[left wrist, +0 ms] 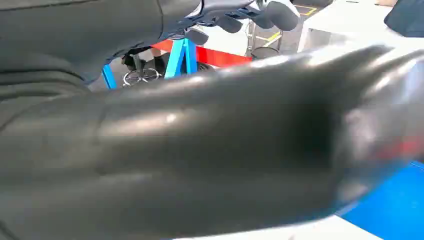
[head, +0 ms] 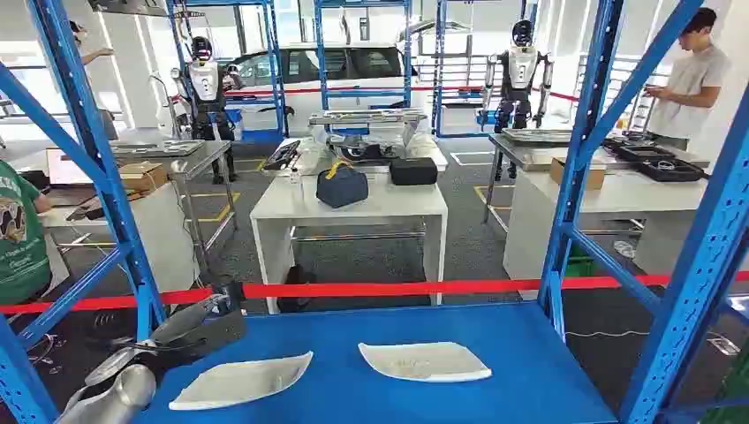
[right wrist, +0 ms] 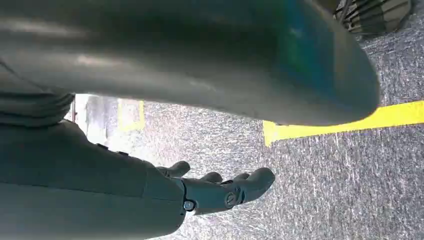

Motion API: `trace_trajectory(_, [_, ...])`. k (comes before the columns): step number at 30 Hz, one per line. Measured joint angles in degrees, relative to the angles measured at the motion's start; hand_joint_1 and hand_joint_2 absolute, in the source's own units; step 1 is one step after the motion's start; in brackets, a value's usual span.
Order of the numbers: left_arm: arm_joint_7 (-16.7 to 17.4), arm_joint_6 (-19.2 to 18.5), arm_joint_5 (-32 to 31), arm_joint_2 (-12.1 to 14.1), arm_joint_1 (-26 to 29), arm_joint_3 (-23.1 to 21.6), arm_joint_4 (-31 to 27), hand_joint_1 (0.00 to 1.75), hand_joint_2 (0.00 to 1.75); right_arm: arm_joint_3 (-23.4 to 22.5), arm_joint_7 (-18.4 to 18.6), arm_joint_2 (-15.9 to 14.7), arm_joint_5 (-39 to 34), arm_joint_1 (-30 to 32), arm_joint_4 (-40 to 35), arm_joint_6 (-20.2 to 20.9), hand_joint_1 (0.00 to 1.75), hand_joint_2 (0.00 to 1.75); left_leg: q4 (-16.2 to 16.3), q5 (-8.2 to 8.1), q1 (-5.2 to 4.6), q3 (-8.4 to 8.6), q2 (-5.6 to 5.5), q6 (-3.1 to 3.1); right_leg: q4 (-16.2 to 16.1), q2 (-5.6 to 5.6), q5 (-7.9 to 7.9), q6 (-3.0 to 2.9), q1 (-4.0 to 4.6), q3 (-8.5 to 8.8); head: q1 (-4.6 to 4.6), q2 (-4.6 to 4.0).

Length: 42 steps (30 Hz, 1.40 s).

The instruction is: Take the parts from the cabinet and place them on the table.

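Note:
Two flat white parts lie on the blue cabinet shelf (head: 353,322): one at the left (head: 240,382), one at the middle (head: 424,361). My left hand (head: 190,329) hovers over the shelf's left edge, just left of and behind the left part, with its fingers stretched out and nothing in them. In the left wrist view its thick thumb (left wrist: 225,145) takes up most of the picture, with a strip of blue shelf (left wrist: 400,205) past it. My right hand (right wrist: 220,192) hangs over grey carpet, its fingers loosely apart and holding nothing.
Blue cabinet uprights (head: 93,150) (head: 583,150) frame the shelf. Red barrier tape (head: 397,288) runs behind it. Beyond stands a white table (head: 353,208) with a dark bag (head: 342,186). One person (head: 693,75) stands at the far right, another (head: 18,230) sits at the left.

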Motion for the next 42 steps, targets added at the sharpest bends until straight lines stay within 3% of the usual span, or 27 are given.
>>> trace_trajectory(25, [0.0,0.0,0.0,0.0,0.0,0.0,0.0,0.0,0.0,0.0,0.0,0.0,0.0,0.0,0.0,0.0,0.0,0.0,0.0,0.0,0.0,0.0,0.0,0.0,0.0,0.0,0.0,0.0,-0.01,0.0,0.0,0.0])
trace_trajectory(32, [0.1,1.0,-0.1,0.6,0.6,0.0,0.0,0.0,0.0,0.0,0.0,0.0,0.0,0.0,0.0,-0.1,0.0,0.0,0.3,-0.58,-0.52,-0.05,0.02,1.08,-0.5,-0.02,0.05,0.8,-0.33,0.35,-0.02,0.0])
trace_trajectory(33, [0.1,1.1,-0.1,0.7,0.7,0.0,0.0,0.0,0.0,0.0,0.0,0.0,0.0,0.0,0.0,-0.1,0.0,0.0,-0.4,-0.64,-0.4,-0.33,0.04,1.42,0.6,-0.05,0.82,1.09,-0.29,0.49,0.02,0.0])
trace_trajectory(34, [0.1,1.1,-0.1,0.7,0.7,0.0,0.0,0.0,0.0,0.0,0.0,0.0,0.0,0.0,0.0,-0.2,0.0,0.0,-0.9,-1.14,-0.13,0.8,-0.12,2.01,1.0,-0.05,0.9,1.27,-0.19,0.56,0.0,0.0])
trace_trajectory(36, [0.0,1.4,-0.1,0.6,0.5,-0.1,-0.3,0.0,0.0,0.0,-0.1,-0.1,0.0,-0.2,0.0,-0.4,0.0,0.0,-1.2,-1.24,0.21,1.99,0.06,2.4,4.1,-0.13,-0.83,1.21,-0.1,-1.39,0.15,0.0])
trace_trajectory(37, [0.0,1.4,-0.1,0.7,0.5,-0.1,-0.3,0.0,0.0,0.0,-0.1,-0.1,0.0,-0.2,0.0,-0.4,0.0,0.0,-1.1,-1.45,0.24,2.22,0.11,2.61,7.6,-0.08,-2.43,1.26,-0.15,-3.45,0.18,-0.02])
trace_trajectory(39, [-0.1,1.5,-0.1,0.7,0.8,-0.1,-0.3,0.0,0.0,0.0,-0.1,-0.1,0.0,0.0,0.0,-0.4,0.0,0.0,-1.1,-2.03,0.25,2.63,0.07,2.53,15.5,-0.11,-4.97,1.91,-0.36,-8.59,0.15,0.0])
trace_trajectory(40, [-0.2,1.5,-0.1,0.7,1.2,-0.1,-0.3,0.0,0.0,0.0,-0.1,-0.1,0.0,0.1,0.0,-0.4,0.0,0.0,-1.0,-2.44,0.36,3.05,-0.02,2.28,17.2,-0.11,-4.71,2.17,-0.5,-10.32,0.2,0.0])
trace_trajectory(41, [-0.3,1.5,-0.1,0.7,1.4,-0.1,-0.3,0.0,0.0,0.0,-0.1,-0.1,0.0,0.2,0.0,-0.4,0.0,0.0,-1.0,-2.88,0.54,3.56,-0.08,1.97,16.0,-0.14,-3.28,2.3,-0.67,-10.52,0.2,0.0])
trace_trajectory(42, [-0.3,1.5,-0.1,0.8,1.6,-0.1,-0.3,0.0,0.0,0.0,-0.1,-0.1,0.0,0.3,0.0,-0.3,0.0,0.0,-0.9,-3.38,0.78,4.24,-0.09,1.48,12.4,-0.16,-1.05,2.43,-0.88,-9.39,0.17,0.0])
